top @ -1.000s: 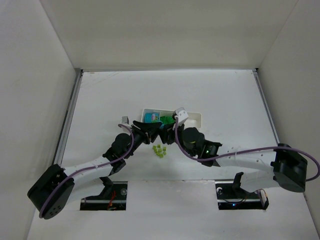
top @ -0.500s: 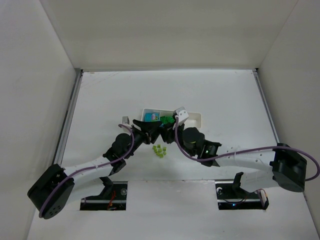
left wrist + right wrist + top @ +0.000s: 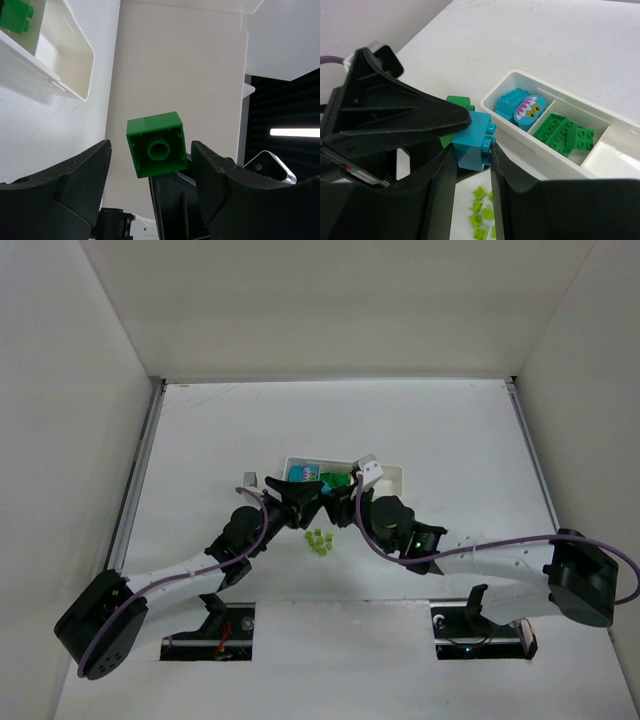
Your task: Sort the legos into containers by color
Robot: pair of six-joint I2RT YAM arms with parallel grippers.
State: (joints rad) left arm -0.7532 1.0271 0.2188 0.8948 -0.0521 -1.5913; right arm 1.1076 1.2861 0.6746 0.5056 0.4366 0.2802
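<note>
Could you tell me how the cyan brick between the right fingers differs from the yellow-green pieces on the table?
The cyan brick is a chunky block; the yellow-green pieces are far smaller and flatter. The cyan brick is gripped between the right fingers, off the table; the yellow-green pieces lie loose on it. Both are outside the tray.

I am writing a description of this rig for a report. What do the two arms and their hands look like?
The left arm and the right arm have white links and black joints, each with a thin purple cable along it. A small green light glows on the right arm. The left hand and the right hand have broad, matte black, tapering fingers.
</note>
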